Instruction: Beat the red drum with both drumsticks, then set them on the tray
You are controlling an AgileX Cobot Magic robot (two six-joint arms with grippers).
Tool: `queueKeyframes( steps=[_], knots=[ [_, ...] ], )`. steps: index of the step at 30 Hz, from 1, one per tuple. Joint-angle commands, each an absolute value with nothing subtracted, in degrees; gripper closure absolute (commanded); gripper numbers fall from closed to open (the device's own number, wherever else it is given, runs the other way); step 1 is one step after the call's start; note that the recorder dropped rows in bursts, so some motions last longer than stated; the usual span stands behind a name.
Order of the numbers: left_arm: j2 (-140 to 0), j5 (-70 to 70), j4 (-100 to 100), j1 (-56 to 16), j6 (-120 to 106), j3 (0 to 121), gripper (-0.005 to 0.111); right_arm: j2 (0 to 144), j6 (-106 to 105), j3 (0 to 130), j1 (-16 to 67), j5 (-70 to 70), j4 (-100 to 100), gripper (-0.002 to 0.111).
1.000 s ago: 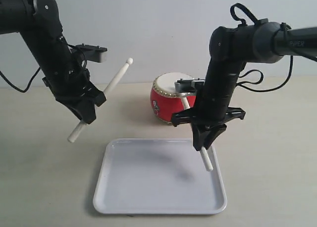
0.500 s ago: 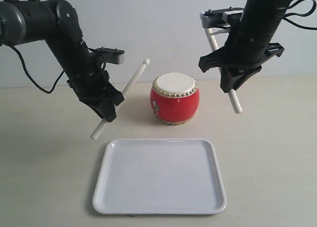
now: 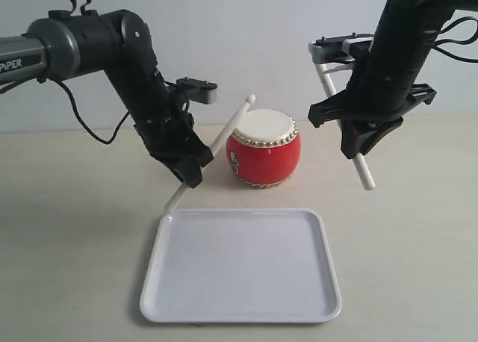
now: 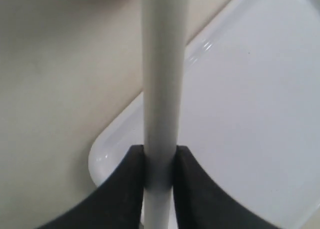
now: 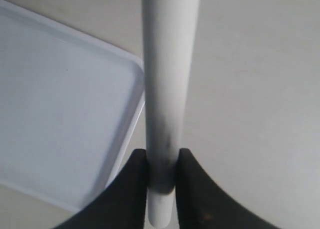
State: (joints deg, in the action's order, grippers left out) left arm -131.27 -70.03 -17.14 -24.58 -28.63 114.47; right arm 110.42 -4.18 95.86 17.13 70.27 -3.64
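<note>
Change, left: we see the left gripper (image 3: 188,176) has swung in from well left of the red drum (image 3: 263,151). The tip of the left drumstick (image 3: 228,133) now sits at the drum's upper left edge, and we cannot quite tell whether it touches the skin.
Change, right: the right gripper (image 3: 358,149) has lifted from low in front of the drum to high on the drum's right, well clear of it.
Meaning: we judge the beating is in hand, the left stroke now; the tray step is not yet begun.
Grip, left: jaws clamped on the left drumstick's lower shaft.
Grip, right: jaws clamped on the right drumstick (image 3: 364,170), which points down.
Tray: the tray (image 3: 239,267) lies on the bench (image 3: 75,245) just in front of the drum and holds nothing.
Count: we count one drum, two drumsticks, one tray, two grippers.
</note>
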Motion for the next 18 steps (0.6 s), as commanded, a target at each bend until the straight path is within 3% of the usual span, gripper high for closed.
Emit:
queueKeyframes(
  steps=[1,18],
  knots=[
    [-134.52,-69.96,-15.39,-23.98,-28.31,111.71,0.107,110.10,-4.74,95.72,16.84,69.96,-3.85,0.108],
    [-121.37,-69.96,-18.55,-21.20,-27.20,111.68,0.107,116.19,-7.42,95.95,20.21,69.96,-11.72,0.108]
  ],
)
